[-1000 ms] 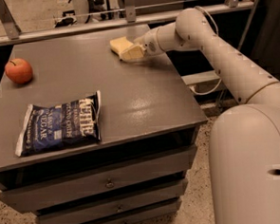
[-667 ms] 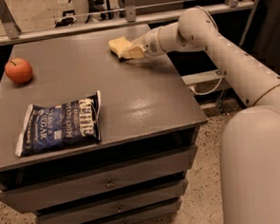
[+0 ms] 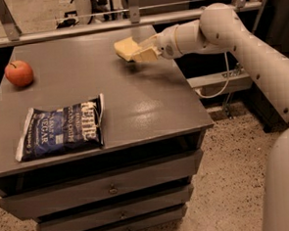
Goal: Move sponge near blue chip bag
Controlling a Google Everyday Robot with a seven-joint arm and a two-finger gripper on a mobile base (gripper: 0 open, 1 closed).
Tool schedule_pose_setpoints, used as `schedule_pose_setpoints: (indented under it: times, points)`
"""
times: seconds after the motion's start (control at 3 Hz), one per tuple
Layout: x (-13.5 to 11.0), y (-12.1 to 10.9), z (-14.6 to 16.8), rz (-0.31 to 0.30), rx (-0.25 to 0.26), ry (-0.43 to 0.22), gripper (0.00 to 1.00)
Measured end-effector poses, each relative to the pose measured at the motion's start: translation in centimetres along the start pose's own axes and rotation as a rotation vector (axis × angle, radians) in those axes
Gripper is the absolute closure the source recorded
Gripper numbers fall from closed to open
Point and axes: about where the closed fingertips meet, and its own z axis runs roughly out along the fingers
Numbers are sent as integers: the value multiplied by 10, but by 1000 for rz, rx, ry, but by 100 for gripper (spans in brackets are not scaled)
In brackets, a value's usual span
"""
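The sponge [image 3: 124, 48], a small pale yellow foam block, is held in my gripper [image 3: 136, 52] a little above the far right part of the grey table top [image 3: 134, 103]. The cream gripper fingers [image 3: 148, 53] are shut on the sponge's right side. The blue chip bag [image 3: 62, 130], dark blue with white lettering, lies flat near the table's front left edge, well to the left of and nearer than the gripper.
A red apple [image 3: 19, 73] sits at the table's left side, behind the bag. A metal rail [image 3: 80, 29] runs behind the table. My white arm [image 3: 248, 47] reaches in from the right. Drawers [image 3: 109, 188] are below the table top.
The sponge has lifted slightly off the table in my gripper.
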Motion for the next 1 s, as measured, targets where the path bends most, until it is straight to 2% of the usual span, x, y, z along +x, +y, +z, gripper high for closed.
schedule_pose_setpoints:
  times: [0.33, 0.67, 1.0]
  points:
    - [8, 52, -39, -144, -111, 21, 100]
    - [18, 93, -55, -278, -212, 56, 98]
    - [23, 115, -55, -346, -291, 82, 75]
